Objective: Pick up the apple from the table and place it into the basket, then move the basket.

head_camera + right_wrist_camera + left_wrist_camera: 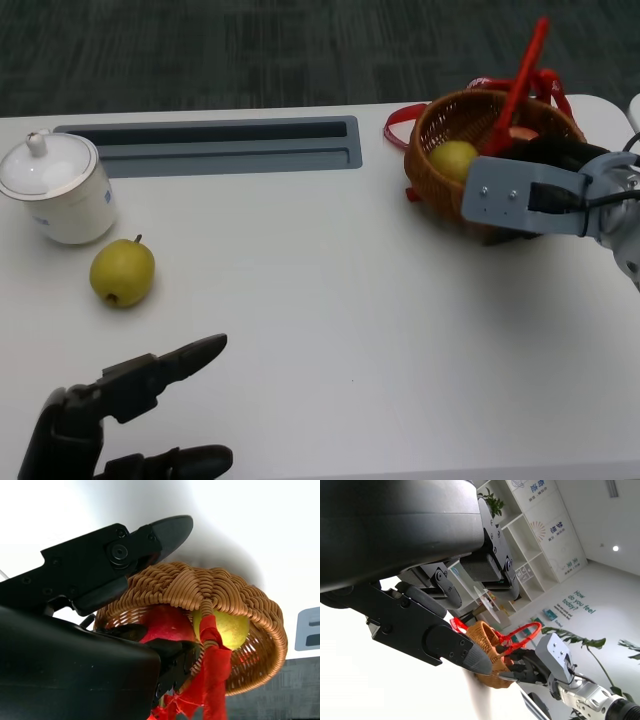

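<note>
Fingers (165, 530) of the right hand (560, 155) reach into and around the wicker basket (440, 175): one black finger lies along the outside of the woven rim, others go inside beside the red apple (167, 622). Whether they actually grip the apple or the rim I cannot tell. The apple sits in the basket with a yellow fruit (455, 158) touching it, and red ribbon (212, 675) winds the handle. The basket stands at the table's (330, 290) far right corner. Near the left edge lie a pear (122, 272) and a lidded white cup (58, 188). At the near left corner the left hand (120, 420) hovers, fingers apart, holding nothing.
</note>
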Tool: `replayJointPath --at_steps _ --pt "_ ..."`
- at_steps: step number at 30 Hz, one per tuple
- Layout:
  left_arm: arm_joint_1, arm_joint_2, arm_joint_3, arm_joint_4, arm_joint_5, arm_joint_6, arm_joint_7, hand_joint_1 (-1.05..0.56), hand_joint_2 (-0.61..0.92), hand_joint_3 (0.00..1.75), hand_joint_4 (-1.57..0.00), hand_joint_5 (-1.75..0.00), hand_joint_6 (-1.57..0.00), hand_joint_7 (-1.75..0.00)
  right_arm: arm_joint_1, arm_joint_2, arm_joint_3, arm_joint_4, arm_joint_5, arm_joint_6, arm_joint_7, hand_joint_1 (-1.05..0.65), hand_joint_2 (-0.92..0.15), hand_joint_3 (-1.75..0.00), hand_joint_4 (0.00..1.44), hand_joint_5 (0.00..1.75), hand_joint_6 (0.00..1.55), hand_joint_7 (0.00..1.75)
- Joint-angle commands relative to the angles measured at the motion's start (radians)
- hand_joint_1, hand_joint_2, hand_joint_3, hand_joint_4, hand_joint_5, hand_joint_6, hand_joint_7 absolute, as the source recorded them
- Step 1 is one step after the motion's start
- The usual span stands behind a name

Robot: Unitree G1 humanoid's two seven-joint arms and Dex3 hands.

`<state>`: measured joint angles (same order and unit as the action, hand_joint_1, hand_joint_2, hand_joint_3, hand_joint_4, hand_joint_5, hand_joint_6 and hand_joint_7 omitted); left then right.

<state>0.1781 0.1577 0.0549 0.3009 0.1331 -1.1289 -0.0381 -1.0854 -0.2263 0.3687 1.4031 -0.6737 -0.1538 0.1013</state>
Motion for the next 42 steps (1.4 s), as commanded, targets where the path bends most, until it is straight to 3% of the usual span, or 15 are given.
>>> replayJointPath --at_steps 1,10,18,29,42 --pt "-0.007 0.006 -0.005 0.011 -0.006 -0.006 0.0 -0.51 0.81 0.0 -0.87 -0.02 -0.77 -0.01 -0.03 -0.021 -0.001 -0.009 0.004 -0.017 0.009 -1.04 -0.78 -0.01 0.08 0.0 0.04 0.0" --pt "-0.026 0.008 -0.017 0.024 -0.022 -0.008 -0.003 -0.51 0.81 0.0 -0.87 -0.01 -0.77 -0.01 -0.031 -0.058 0.042 -0.011 -0.04 -0.055 -0.02 -1.04 -0.79 -0.01 0.06 0.0 0.03 0.0" --pt "-0.059 0.004 -0.018 0.055 -0.017 -0.025 0.002 -0.51 0.82 0.0 -0.89 -0.02 -0.79 -0.01 -0.038 -0.114 0.129 -0.011 -0.127 -0.09 -0.149 -1.01 -0.77 0.0 0.15 0.02 0.12 0.02" --pt "-0.109 0.012 -0.024 0.094 -0.023 -0.041 -0.005 -0.51 0.81 0.0 -0.9 -0.02 -0.79 -0.01 -0.044 -0.184 0.195 -0.007 -0.177 -0.092 -0.182 -1.04 -0.83 -0.01 0.14 0.0 0.13 0.0" --pt "-0.155 0.013 -0.043 0.123 -0.048 -0.046 -0.014 -0.49 0.79 0.0 -0.91 -0.01 -0.8 0.0 0.016 -0.269 0.123 -0.02 -0.096 -0.184 -0.24 -0.97 -0.79 0.0 0.2 0.01 0.17 0.01"
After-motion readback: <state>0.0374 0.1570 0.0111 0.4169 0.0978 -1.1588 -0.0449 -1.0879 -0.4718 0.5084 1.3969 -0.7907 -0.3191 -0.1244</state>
